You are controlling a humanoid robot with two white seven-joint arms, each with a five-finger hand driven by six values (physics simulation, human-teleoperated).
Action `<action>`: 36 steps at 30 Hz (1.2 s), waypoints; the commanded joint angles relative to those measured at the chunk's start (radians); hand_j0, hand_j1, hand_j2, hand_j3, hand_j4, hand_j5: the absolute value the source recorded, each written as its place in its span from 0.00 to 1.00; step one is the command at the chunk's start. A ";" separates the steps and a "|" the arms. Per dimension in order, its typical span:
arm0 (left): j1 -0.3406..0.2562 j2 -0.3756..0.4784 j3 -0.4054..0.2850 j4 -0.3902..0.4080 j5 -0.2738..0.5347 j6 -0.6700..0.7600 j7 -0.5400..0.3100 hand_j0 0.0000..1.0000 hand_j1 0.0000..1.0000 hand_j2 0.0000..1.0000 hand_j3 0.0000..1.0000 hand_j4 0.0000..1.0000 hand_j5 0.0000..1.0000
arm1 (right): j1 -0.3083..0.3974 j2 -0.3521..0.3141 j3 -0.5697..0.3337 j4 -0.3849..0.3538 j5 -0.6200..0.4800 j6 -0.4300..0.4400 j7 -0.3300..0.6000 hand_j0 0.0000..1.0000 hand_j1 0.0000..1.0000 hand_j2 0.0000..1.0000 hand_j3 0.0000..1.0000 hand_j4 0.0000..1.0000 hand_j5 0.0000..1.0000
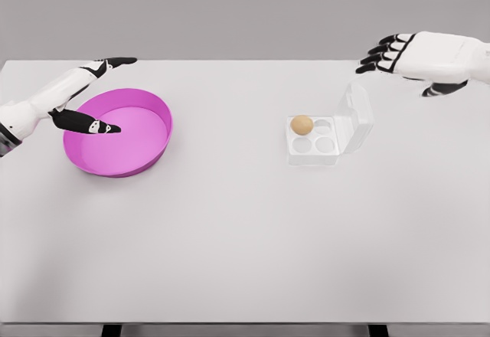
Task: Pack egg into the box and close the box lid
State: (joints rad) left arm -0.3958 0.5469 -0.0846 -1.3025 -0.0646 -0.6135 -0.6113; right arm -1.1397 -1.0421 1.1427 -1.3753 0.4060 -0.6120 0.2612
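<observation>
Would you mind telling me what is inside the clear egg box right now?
One brown egg sits in the back-left cup of the egg box; the other three cups look empty. Its lid stands open, covering nothing.

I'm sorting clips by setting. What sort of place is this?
Probably a simulated tabletop test scene, not a real kitchen: a bare white table against a blank grey backdrop, holding only a round pink plastic bowl and a clear four-cup egg box with one brown egg.
</observation>
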 commanded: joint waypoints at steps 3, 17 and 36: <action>0.000 0.001 0.000 0.000 0.008 0.003 0.000 1.00 1.00 1.00 1.00 1.00 1.00 | 0.006 -0.019 -0.012 0.113 -0.004 0.001 -0.002 1.00 1.00 1.00 1.00 1.00 1.00; 0.000 0.001 0.000 0.000 0.008 0.003 0.000 1.00 1.00 1.00 1.00 1.00 1.00 | 0.081 -0.004 0.029 0.101 0.007 0.001 0.009 1.00 1.00 1.00 1.00 1.00 1.00; 0.000 0.001 0.000 0.000 0.006 0.003 0.000 1.00 1.00 1.00 1.00 1.00 1.00 | 0.078 0.024 0.068 0.099 0.008 0.001 0.009 1.00 1.00 1.00 1.00 1.00 1.00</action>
State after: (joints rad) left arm -0.3958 0.5456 -0.0846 -1.3018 -0.0664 -0.6135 -0.6113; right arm -1.0615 -1.0190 1.2109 -1.2757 0.4187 -0.6121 0.2704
